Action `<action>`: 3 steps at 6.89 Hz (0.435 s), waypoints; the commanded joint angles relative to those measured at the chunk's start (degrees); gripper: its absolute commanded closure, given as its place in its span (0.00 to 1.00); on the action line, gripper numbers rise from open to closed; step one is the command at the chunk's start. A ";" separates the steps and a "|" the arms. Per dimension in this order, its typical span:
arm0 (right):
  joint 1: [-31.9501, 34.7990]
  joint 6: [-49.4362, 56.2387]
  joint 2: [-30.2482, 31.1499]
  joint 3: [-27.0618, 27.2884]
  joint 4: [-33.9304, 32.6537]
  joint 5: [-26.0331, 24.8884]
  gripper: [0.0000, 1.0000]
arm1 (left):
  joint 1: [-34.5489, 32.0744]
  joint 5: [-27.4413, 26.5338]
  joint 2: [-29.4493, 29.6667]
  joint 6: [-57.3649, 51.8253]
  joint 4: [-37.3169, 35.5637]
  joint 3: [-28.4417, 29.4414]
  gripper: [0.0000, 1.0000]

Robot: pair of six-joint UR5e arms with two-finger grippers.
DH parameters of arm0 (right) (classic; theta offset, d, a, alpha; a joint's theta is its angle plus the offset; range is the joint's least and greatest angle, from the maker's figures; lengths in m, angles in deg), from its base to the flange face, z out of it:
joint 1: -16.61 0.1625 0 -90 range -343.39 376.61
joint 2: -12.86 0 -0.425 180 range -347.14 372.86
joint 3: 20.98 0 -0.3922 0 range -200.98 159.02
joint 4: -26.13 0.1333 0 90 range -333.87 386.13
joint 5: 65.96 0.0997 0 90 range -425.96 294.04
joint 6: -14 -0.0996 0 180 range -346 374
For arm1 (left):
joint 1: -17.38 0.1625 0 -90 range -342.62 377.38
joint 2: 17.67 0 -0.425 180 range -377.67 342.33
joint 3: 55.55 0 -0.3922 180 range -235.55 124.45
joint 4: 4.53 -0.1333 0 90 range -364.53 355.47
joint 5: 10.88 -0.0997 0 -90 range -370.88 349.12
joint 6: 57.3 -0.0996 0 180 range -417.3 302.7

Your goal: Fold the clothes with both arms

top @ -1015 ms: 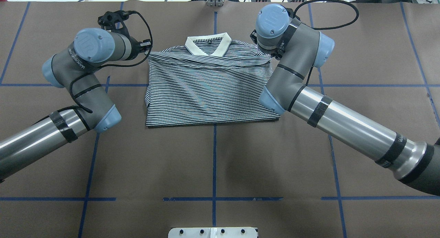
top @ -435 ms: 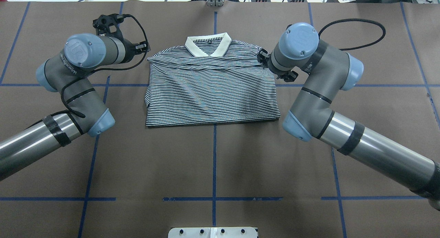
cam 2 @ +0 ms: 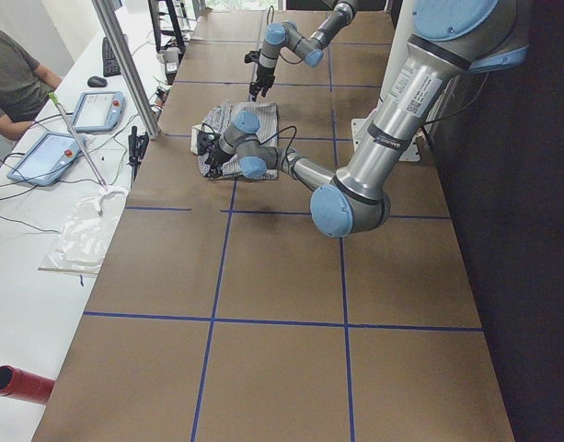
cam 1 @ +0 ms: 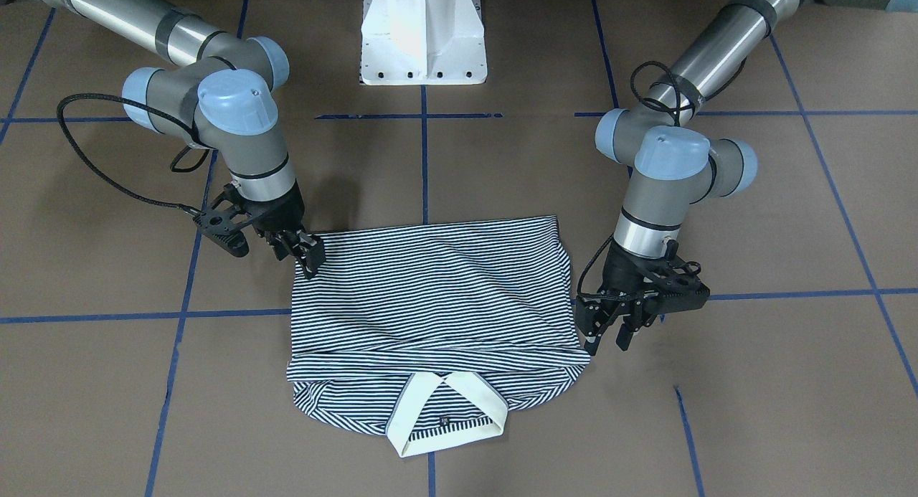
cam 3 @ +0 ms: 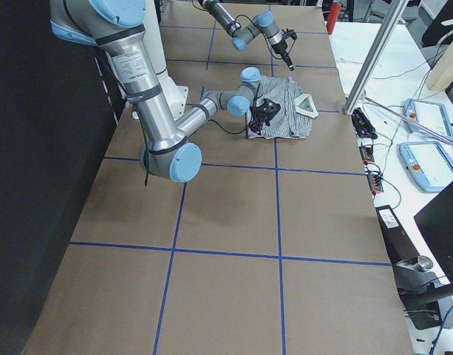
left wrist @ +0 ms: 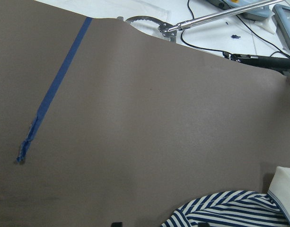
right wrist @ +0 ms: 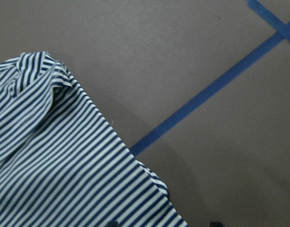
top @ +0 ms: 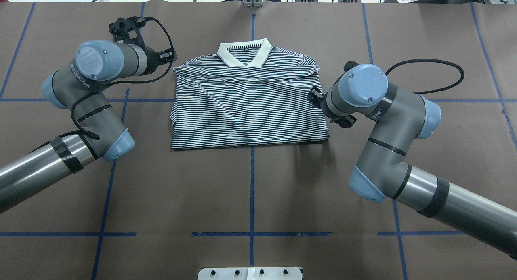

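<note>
Where two blue tape lines cross on the brown table, the striped shirt lies flat, folded into a rough rectangle. Its sleeves are tucked in and its lower half is doubled up over the chest. The cream collar sits at the edge farthest from the robot's white base, and the folded hem edge faces the robot.

The left gripper points down just beside the shirt's side edge, close to the shoulder fold. Its two fingers stand apart and hold nothing. The left wrist view shows mostly bare table, with a bit of striped cloth and collar in the lower right corner.

The right gripper is at the opposite side, over the shirt's near corner by the hem. In the right wrist view its two fingertips show at the bottom edge, spread apart, with the shirt's edge running between them. Whether it touches the cloth cannot be told.

Both arms reach in from the robot's side with their elbows bent outward. At a white bench off the far side of the table, a person sits beside two tablets.
</note>
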 commanded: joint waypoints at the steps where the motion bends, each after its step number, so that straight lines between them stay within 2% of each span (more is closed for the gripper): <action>1: -2.79 -3.02 1.34 0.79 0.07 -0.21 0.27 | -0.02 0.00 0.04 -0.24 0.14 -0.51 0.38; 3: -2.72 -2.95 1.95 0.79 0.07 -0.21 0.29 | 0.06 0.00 0.30 0.20 0.23 -0.60 0.38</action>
